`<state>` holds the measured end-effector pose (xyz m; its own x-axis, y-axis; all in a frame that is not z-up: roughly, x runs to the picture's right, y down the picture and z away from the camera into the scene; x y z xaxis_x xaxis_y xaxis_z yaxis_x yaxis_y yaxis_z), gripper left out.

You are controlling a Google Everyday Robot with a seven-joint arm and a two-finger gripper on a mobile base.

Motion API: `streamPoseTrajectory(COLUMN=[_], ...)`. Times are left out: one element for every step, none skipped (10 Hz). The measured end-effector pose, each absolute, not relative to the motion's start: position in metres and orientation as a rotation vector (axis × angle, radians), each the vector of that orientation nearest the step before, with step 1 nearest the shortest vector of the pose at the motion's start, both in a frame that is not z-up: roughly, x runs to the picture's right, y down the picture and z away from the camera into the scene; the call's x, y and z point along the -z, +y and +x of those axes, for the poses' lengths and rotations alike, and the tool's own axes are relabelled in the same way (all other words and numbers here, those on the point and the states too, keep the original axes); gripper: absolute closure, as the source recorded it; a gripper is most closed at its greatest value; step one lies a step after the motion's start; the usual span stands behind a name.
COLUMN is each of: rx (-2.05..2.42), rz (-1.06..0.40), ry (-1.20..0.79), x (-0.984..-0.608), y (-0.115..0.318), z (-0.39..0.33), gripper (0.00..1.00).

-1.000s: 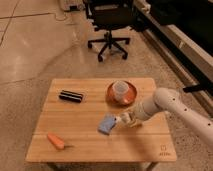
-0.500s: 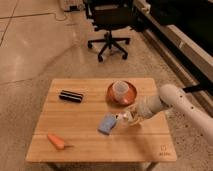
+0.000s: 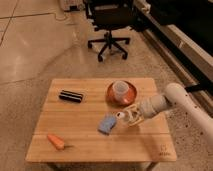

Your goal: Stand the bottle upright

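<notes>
My gripper [image 3: 129, 116] is over the right half of the wooden table [image 3: 85, 132], at the end of the white arm [image 3: 172, 99] that reaches in from the right. It is shut on a small pale bottle [image 3: 121, 115], whose white end points left toward the blue sponge [image 3: 106, 124]. The bottle lies roughly on its side in the grip, well above the tabletop. Most of its body is hidden by the fingers.
An orange plate [image 3: 129, 97] holding a white cup [image 3: 120, 89] stands just behind the gripper. A black flat case [image 3: 71, 96] lies at the back left and a carrot [image 3: 56, 142] at the front left. An office chair [image 3: 111, 25] stands beyond the table.
The gripper has shifted slightly right and up with the bottle in it. The other things have not moved.
</notes>
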<state>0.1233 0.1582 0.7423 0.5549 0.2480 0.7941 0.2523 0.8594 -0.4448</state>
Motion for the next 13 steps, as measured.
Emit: streamPoseTrajectory(rx=[-0.002,-0.011,-0.015,-0.028,-0.039,-0.047,-0.049,-0.056,-0.066,-0.082,-0.091,-0.101,-0.115], rz=[-0.564,-0.562,-0.555,-0.529,-0.514,-0.495,-0.484,-0.476,-0.474,-0.471,-0.466,-0.456,-0.439], ry=[-1.016,-1.043,-1.059,-1.073,-1.077,-1.082,-1.085,-1.087,-1.087,-1.091,-1.096,-1.100,-1.100], x=[-0.740,-0.736,-0.732,-0.725,-0.720,-0.714,-0.709,-0.706,-0.704,-0.702,-0.702,-0.703,-0.703], y=[0.158,0.157,0.157,0.159,0.161,0.162,0.163,0.166,0.169,0.172,0.175,0.177,0.179], z=[0.122,0.119,0.117,0.116,0.117,0.115,0.112,0.110,0.110,0.108,0.105,0.103,0.102], gripper=[0.96,0.96,0.96,0.96,0.96,0.96,0.96,0.96,0.96,0.96,0.96,0.96,0.96])
